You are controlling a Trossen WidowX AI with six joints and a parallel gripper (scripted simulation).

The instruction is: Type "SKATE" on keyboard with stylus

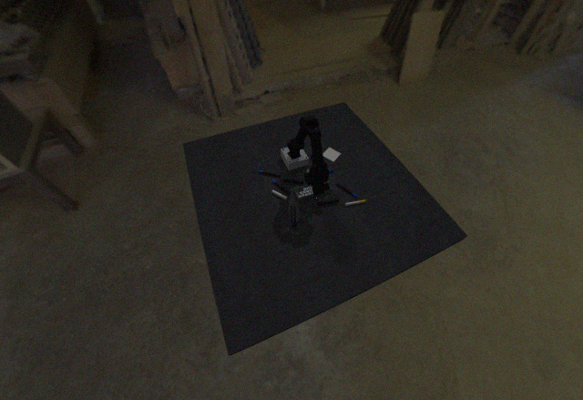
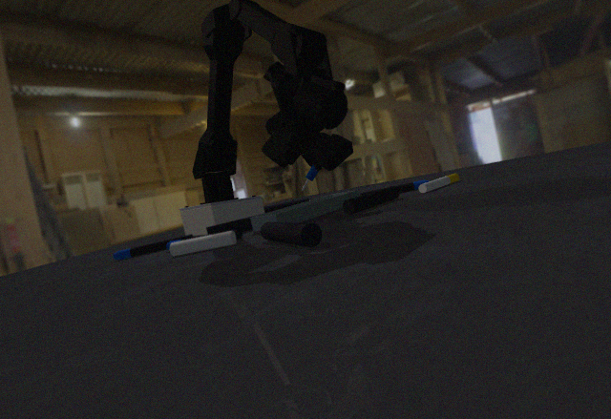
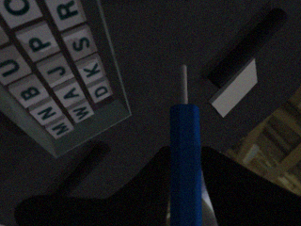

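Observation:
My gripper (image 3: 185, 153) (image 2: 315, 162) is shut on the blue stylus (image 3: 184, 137) (image 2: 311, 173). The stylus's thin pale tip points away from the fingers and downward in the exterior view. The keyboard (image 3: 96, 128) (image 2: 301, 209) (image 1: 304, 191) has a green-grey case and white keys with dark green letters. It lies at the upper left of the wrist view, and the tip is off to the right of its edge there, above the dark surface. The S key (image 3: 81, 42), K key (image 3: 92, 71) and A key (image 3: 71, 93) show. The T and E keys do not show legibly.
A dark cylinder (image 3: 246, 47) and a white flat piece (image 3: 239, 89) are right of the tip. A thick black cylinder (image 2: 291, 233) and a white marker (image 2: 201, 243) (image 1: 279, 194) lie beside the keyboard. A yellow-ended white marker (image 2: 436, 184) (image 1: 353, 203) lies farther right.

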